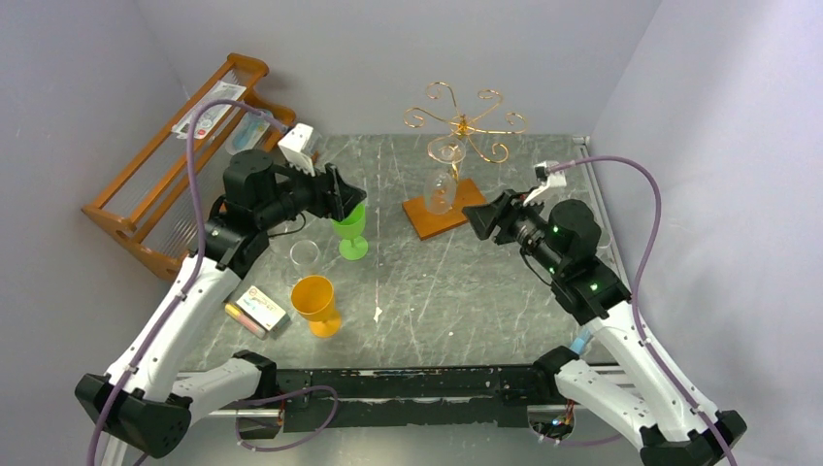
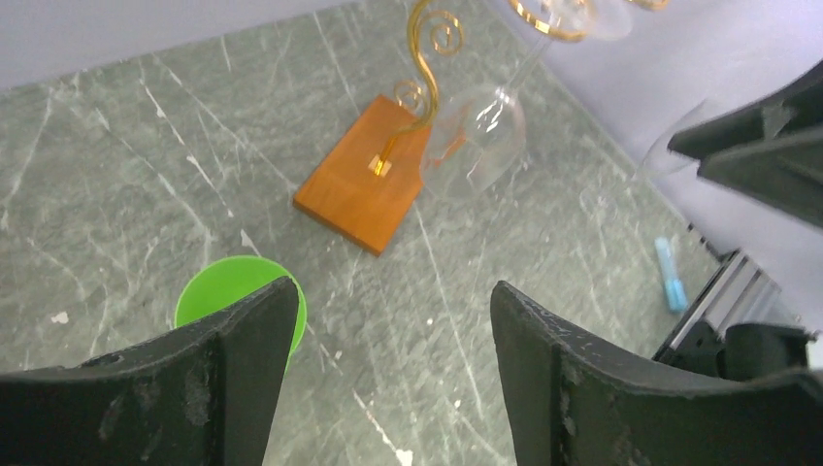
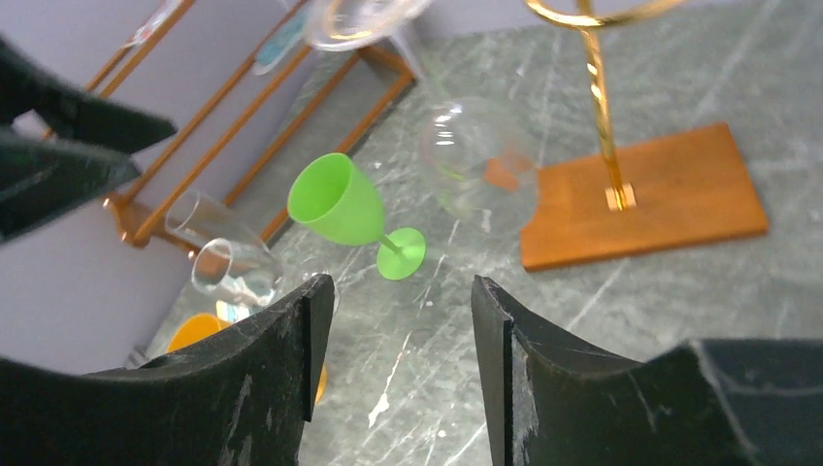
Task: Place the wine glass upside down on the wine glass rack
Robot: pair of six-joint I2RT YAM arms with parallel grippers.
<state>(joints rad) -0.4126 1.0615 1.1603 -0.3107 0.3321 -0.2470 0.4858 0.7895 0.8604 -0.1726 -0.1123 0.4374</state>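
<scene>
Grey-green marble tabletop (image 1: 466, 291), pale walls (image 1: 388, 58); left gripper (image 2: 393, 289) and right gripper (image 3: 403, 282) spread empty; wine glass (image 2: 476, 141) apparently hangs from rack (image 2: 354, 184).

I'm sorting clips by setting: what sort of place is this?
Probably a robot lab cell: blank grey walls box in a marble-look table, with a wine glass rack and green goblet as props.
</scene>
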